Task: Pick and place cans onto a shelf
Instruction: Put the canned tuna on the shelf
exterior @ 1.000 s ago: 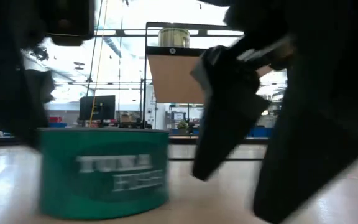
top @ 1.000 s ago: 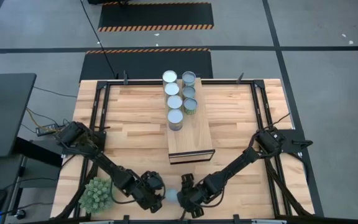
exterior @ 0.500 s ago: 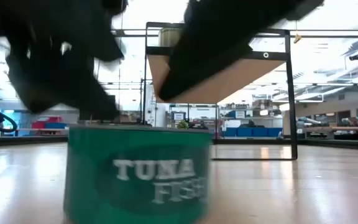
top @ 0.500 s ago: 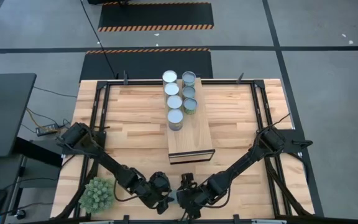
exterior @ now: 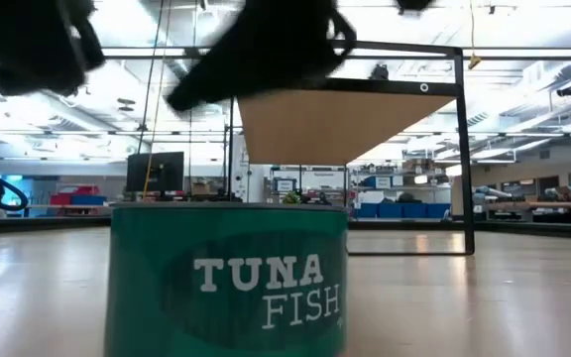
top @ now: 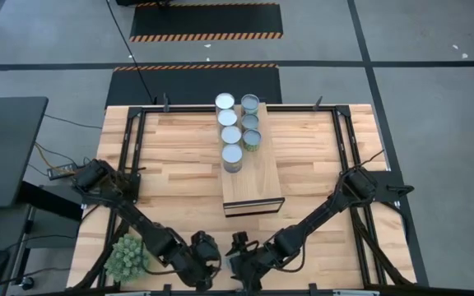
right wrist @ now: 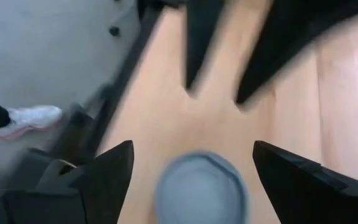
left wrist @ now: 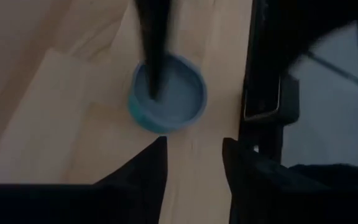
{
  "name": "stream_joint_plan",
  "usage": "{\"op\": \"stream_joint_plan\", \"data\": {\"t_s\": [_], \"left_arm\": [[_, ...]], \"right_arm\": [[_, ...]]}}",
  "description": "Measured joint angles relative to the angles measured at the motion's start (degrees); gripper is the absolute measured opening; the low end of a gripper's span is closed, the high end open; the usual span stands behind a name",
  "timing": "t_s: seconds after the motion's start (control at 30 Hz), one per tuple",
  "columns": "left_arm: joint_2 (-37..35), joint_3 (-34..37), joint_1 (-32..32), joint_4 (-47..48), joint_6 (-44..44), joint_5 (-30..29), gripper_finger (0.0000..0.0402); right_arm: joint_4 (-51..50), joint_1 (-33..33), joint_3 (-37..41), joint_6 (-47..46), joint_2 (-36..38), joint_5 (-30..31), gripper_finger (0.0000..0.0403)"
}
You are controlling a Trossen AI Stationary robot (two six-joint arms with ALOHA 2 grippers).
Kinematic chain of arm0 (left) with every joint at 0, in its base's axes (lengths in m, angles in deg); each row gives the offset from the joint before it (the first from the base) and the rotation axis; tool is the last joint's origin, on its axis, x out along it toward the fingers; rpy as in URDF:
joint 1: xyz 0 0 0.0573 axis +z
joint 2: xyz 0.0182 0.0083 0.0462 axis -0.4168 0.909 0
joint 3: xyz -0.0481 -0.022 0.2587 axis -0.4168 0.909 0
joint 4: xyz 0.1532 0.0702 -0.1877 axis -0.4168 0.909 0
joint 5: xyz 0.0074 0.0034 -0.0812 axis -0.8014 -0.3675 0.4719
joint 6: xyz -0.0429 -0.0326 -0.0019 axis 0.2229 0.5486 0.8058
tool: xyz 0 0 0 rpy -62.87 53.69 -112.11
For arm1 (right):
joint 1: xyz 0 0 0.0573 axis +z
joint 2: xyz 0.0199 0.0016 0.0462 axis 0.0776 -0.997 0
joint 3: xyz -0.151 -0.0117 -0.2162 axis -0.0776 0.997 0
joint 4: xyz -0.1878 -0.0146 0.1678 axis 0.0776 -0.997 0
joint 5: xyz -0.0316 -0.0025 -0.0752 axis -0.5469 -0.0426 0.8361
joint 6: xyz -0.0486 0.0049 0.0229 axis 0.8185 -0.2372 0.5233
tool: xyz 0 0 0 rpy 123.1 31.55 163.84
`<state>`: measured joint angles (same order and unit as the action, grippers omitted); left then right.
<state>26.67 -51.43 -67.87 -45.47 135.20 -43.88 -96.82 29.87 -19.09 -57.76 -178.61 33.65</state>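
Observation:
A green can labelled TUNA FISH [exterior: 226, 278] stands upright on the tabletop near its near edge. Its blue-grey round top shows in the left wrist view [left wrist: 173, 99] and in the right wrist view [right wrist: 201, 186]. My left gripper [left wrist: 194, 162] is open just short of the can. My right gripper [right wrist: 197, 168] is wide open above the can, one finger on either side of it. In the low view both dark grippers hang clear above the can's top. Several more cans [top: 232, 136] stand on the far half of the light-wood shelf [top: 253, 185].
A spiky green plant ball [top: 127, 256] sits at the near left corner beside my left arm. The table's black frame rail [left wrist: 263, 93] runs close beside the can. A person's white shoe [right wrist: 33, 118] shows on the floor beyond the table edge.
The can has slid along the table toward the near edge and a little sideways, staying upright. Both grippers, which stood low beside the can, have risen above its top.

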Motion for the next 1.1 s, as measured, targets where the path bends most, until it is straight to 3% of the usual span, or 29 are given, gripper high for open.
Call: {"op": "stream_joint_plan", "data": {"t_s": [0.5, 1.1], "left_arm": [[0.02, -11.21, -2.53, 20.28, 1.06, 0.3, 0.0155], [0.02, -14.18, -3.31, 23.72, 1.06, 0.65, 0.0155]], "right_arm": [[6.26, -2.64, 5.48, 0.35, -0.04, -3.81, 0.0325], [-26.04, -0.25, 6.21, -8.03, 5.78, -5.11, 0.0312]]}}
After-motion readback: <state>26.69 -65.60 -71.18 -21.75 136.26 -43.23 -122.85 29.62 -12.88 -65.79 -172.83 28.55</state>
